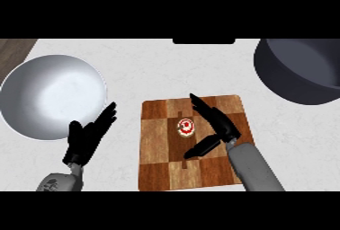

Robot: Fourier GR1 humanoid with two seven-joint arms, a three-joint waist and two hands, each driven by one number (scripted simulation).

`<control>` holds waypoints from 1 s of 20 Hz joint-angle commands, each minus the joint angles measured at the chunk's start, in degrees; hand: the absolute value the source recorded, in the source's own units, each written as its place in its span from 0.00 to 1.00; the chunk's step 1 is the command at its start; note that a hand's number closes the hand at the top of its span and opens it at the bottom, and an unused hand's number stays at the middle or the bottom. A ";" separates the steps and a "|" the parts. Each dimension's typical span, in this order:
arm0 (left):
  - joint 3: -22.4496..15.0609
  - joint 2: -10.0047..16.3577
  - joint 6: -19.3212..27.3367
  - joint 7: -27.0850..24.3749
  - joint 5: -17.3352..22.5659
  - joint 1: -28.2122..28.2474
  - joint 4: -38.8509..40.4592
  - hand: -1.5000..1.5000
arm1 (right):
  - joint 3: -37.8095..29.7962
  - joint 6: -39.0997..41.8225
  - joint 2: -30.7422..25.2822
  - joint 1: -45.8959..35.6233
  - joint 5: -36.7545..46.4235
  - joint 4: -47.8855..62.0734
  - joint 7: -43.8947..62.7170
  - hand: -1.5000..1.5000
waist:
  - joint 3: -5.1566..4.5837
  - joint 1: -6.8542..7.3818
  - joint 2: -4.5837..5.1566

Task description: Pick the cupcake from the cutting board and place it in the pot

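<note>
A small cupcake (186,127) with white and red topping lies near the middle of the wooden checkered cutting board (159,148). My right hand (216,123) hovers over the board just right of the cupcake, open, fingers stretched toward the far edge and thumb spread low to the left; the cupcake sits in the gap between them, untouched. The dark grey pot (302,69) stands at the far right of the counter. My left hand (93,134) rests open left of the board, fingers pointing up.
A large silver bowl (53,96) occupies the left side of the white counter, close to my left hand's fingertips. A dark slot (203,41) shows at the far edge.
</note>
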 commanded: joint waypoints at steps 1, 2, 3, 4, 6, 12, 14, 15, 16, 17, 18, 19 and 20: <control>1.60 -0.01 -0.28 -2.28 -1.41 -2.59 3.84 0.50 | 0.09 -0.46 0.57 -4.62 0.25 12.64 -8.14 1.00 | 0.19 0.30 0.47; 0.12 -0.19 -0.75 -1.32 -0.34 -0.28 -0.15 0.50 | 5.11 -2.77 -0.24 -2.22 8.62 7.84 -9.37 1.00 | 0.20 0.71 0.48; -0.23 -1.58 -0.30 0.98 -0.20 -2.45 1.22 0.50 | 7.36 -5.47 0.56 -1.36 9.19 7.99 -11.63 1.00 | 0.20 0.41 0.46; 2.44 0.22 -1.13 0.79 -0.05 -2.89 0.93 0.50 | 3.70 -2.40 0.56 -1.44 6.36 9.29 -12.62 1.00 | 0.18 0.07 0.35; 1.18 0.91 -1.88 1.05 -0.06 1.67 -3.13 0.50 | 3.49 -4.24 0.56 -6.69 0.43 16.50 -13.54 1.00 | 0.21 0.78 0.44; 0.92 -2.16 0.40 -0.25 -1.95 -2.31 3.37 0.50 | 4.64 -2.96 0.55 -5.33 -4.97 20.54 -21.75 1.00 | 0.21 0.62 0.59; 0.70 -1.65 -0.55 -0.06 -2.14 0.29 -0.14 0.50 | 7.70 -7.22 0.54 -7.57 -5.38 22.37 -25.43 1.00 | 0.20 0.61 0.44; 0.33 -2.14 -0.41 -0.80 -2.29 0.57 -0.16 0.50 | 9.34 -8.04 0.54 -3.20 -5.65 18.73 -26.18 1.00 | 0.20 0.40 0.37; 2.25 -1.61 -1.09 -0.80 -1.87 -4.44 4.76 0.50 | 11.02 -11.96 0.54 -4.37 -7.82 19.31 -28.02 1.00 | 0.20 0.44 0.48; 0.46 -1.84 0.75 2.45 -2.00 1.36 -4.03 0.50 | 2.86 -4.97 -7.49 -1.26 -6.77 15.23 -29.23 1.00 | 0.20 -0.22 0.12; 0.91 -0.77 -0.02 0.38 -2.29 1.56 -1.12 0.50 | -1.46 -0.39 -16.27 -0.88 -9.84 17.46 -31.55 1.00 | 0.28 -1.17 0.31; 2.34 -0.50 -0.14 0.89 -0.87 1.27 -1.38 0.50 | -4.06 1.17 -21.50 -0.51 -11.06 18.13 -31.98 1.00 | 0.33 -2.08 0.39; 2.05 -0.55 -0.50 0.51 -0.95 1.41 -0.86 0.50 | -6.47 2.25 -25.20 0.30 -12.28 19.39 -33.58 1.00 | 0.44 -3.11 0.84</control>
